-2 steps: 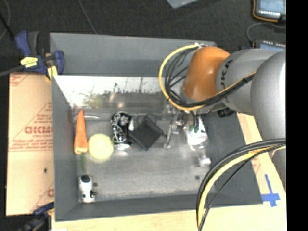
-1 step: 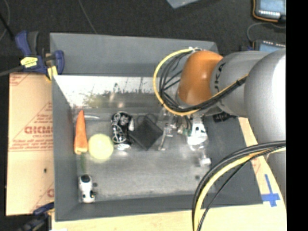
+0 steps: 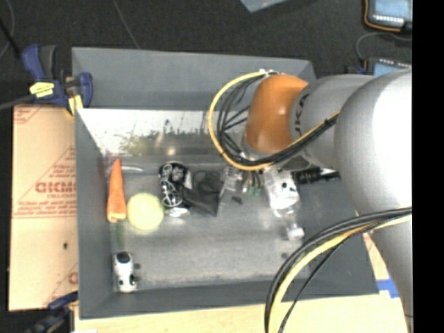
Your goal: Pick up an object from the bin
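Crowding the pincer point(image 3: 236, 186): black bundle point(image 3: 202, 191), clear bottle point(image 3: 283, 198).

Lit from above, moderately bright inside the bin point(image 3: 90, 186), dim all around it. Pale glare smeared across the back wall point(image 3: 149, 134), left of and beyond the pincer point(image 3: 243, 186). Soft sheen on the orange cover point(image 3: 277, 113) just above it. Shadowed under the arm point(image 3: 374, 137) to its right, brighter on the floor to its left.

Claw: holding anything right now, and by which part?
Cannot be told. The claw sits between the black angular object and the clear plastic bottle, mostly hidden under the arm's orange cover.
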Motion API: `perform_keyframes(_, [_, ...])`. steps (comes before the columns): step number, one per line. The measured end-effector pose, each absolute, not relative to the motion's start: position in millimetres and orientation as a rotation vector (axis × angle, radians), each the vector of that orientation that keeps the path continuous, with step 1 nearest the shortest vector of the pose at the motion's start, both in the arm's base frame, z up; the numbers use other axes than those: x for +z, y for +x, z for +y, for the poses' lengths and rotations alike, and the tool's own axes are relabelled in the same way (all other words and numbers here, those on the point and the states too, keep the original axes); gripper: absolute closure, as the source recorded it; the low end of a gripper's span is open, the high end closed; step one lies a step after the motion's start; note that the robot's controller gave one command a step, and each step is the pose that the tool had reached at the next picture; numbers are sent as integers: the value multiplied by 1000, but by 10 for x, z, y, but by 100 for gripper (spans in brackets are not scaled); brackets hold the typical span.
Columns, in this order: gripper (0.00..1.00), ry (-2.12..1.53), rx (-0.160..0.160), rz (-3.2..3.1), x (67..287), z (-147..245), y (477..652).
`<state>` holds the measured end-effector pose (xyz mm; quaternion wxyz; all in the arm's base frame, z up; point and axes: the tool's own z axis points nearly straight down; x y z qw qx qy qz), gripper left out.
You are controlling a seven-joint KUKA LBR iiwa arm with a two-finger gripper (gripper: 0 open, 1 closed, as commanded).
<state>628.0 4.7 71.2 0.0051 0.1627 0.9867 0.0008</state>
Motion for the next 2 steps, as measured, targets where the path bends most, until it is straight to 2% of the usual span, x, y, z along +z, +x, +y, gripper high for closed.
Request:
perform_keyframes(1, [100,508,2,3090,712,45,6280])
perform_keyframes(2, [100,455,-2,3102,1251,-17,6232])
